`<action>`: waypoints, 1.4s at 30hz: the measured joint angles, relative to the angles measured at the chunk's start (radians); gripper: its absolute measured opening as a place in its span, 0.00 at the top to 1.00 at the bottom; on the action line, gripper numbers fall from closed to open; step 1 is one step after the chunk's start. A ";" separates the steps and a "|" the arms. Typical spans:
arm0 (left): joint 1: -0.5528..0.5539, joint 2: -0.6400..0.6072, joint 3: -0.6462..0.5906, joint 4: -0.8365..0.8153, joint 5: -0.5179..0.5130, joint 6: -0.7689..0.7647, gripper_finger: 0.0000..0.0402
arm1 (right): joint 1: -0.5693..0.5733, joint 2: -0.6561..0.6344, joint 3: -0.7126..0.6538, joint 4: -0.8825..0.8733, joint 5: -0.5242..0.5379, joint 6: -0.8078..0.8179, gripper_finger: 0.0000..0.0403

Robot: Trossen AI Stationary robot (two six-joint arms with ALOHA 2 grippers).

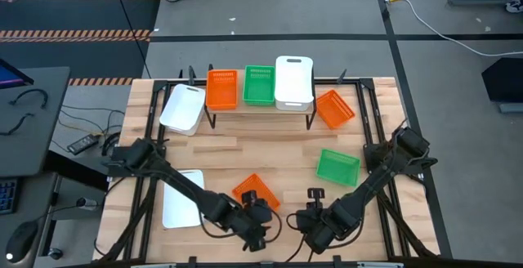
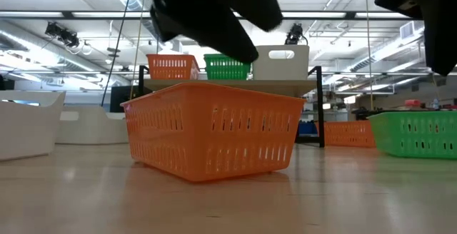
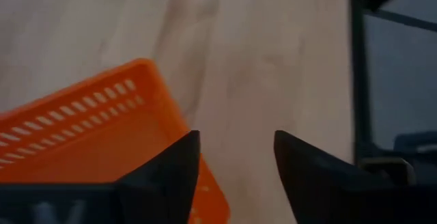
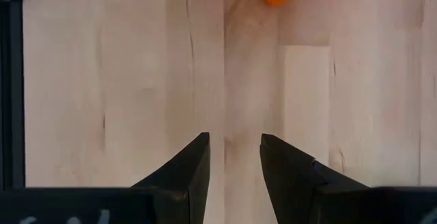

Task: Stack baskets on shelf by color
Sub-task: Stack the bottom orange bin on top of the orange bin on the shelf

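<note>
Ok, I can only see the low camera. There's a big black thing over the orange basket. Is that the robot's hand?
Observer: Yes, that's the left hand. Its wrist camera shows it open, with one finger over the edge of the orange basket.
Operator: Where's the other hand?
Observer: The right hand is open too. It is over bare table beside that basket.
Operator: How many baskets aren't on the shelf?
Observer: From above, five: two white ones, this orange one, another orange one and a green one.
</note>
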 joint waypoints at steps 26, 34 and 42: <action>0.042 0.146 -0.002 -0.037 0.031 -0.049 0.46 | 0.005 0.000 0.000 -0.003 0.022 0.015 0.67; 0.048 0.139 -0.002 -0.125 0.009 0.070 0.76 | 0.005 0.001 0.000 -0.001 0.030 0.028 0.67; 0.059 0.077 -0.003 -0.306 0.036 0.158 0.98 | 0.006 0.002 0.000 0.001 0.040 0.033 0.67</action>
